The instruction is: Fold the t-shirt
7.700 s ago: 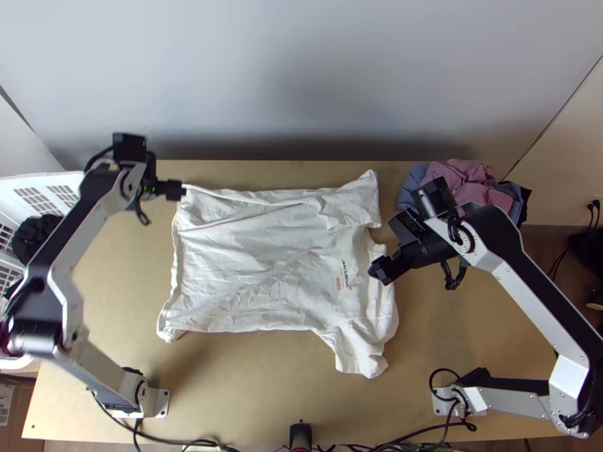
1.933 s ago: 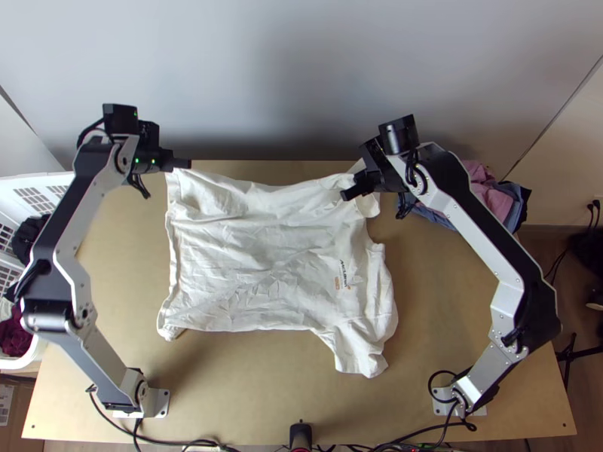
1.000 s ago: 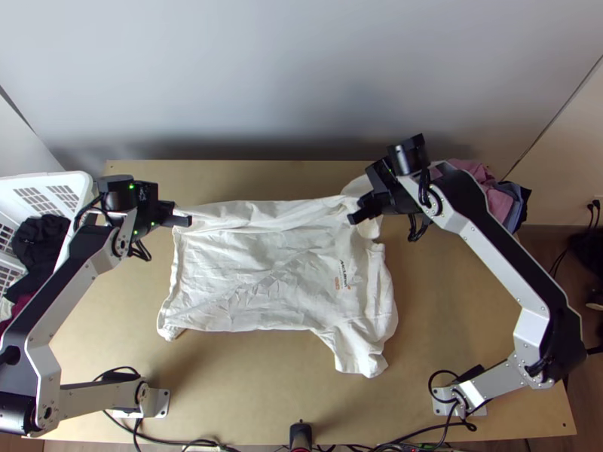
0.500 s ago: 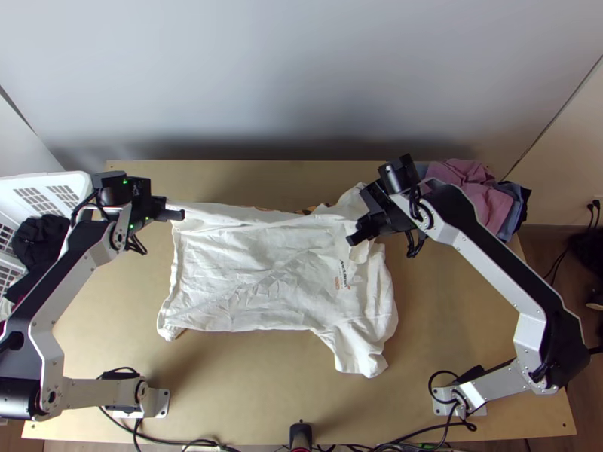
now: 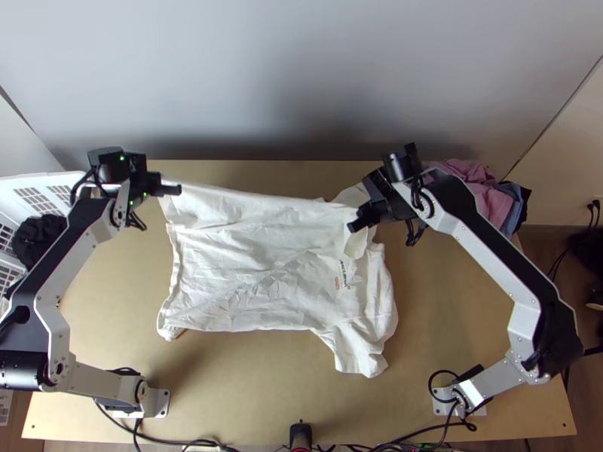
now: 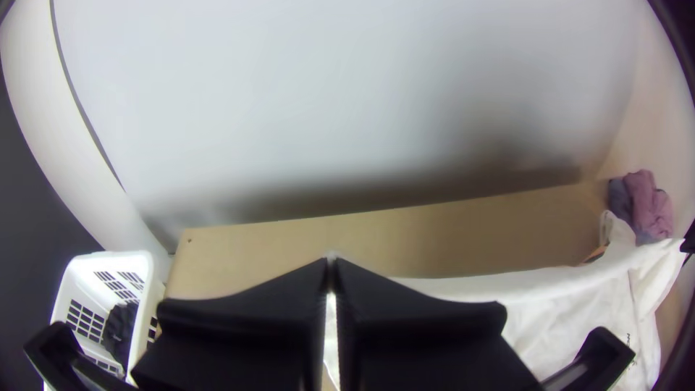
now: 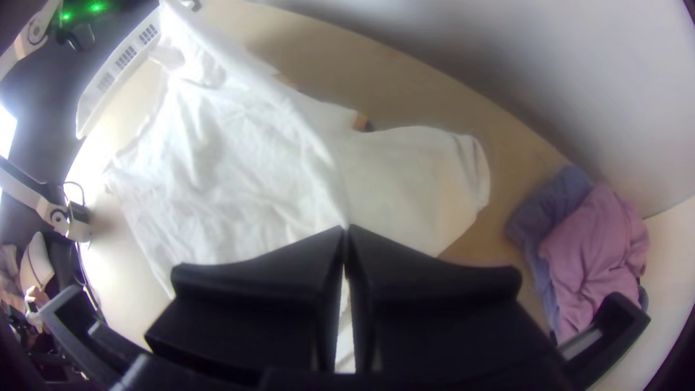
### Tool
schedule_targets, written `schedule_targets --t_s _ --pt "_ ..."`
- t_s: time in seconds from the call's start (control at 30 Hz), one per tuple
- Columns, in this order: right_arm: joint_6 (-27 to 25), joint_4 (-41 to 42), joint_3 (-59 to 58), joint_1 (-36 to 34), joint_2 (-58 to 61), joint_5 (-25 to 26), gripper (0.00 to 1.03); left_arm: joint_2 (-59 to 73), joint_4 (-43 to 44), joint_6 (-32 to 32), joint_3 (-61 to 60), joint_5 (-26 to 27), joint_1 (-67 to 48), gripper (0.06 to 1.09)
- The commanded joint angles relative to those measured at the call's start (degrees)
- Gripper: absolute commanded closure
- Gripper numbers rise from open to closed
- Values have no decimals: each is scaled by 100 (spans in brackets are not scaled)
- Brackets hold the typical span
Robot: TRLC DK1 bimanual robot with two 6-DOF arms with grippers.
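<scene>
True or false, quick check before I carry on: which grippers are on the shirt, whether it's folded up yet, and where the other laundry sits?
1. The left gripper and the right gripper both hold the t-shirt. True.
2. The right gripper's fingers stand wide open. False: they are shut on the t-shirt.
3. A stretch of the t-shirt's far side runs between the two grippers. True.
4. The t-shirt is folded into a small, neat stack. False: most of it lies spread on the table, with a sleeve reaching toward the near edge.
5. Dark cloth lies in the white basket. True.
</scene>
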Motion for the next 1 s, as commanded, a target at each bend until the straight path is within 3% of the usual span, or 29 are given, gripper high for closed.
schedule_targets --t_s 0.0,0.3,0.6,0.97 --pt "40 41 452 -52 371 3 100 262 186 46 508 -211 0 105" --pt "40 32 566 -52 617 12 100 385 344 169 42 -202 -44 105" --pt "66 32 461 -35 590 3 100 -2 836 169 -977 -202 -378 105" --pt "22 -38 127 -70 414 3 100 -828 827 257 -2076 -202 -475 105"
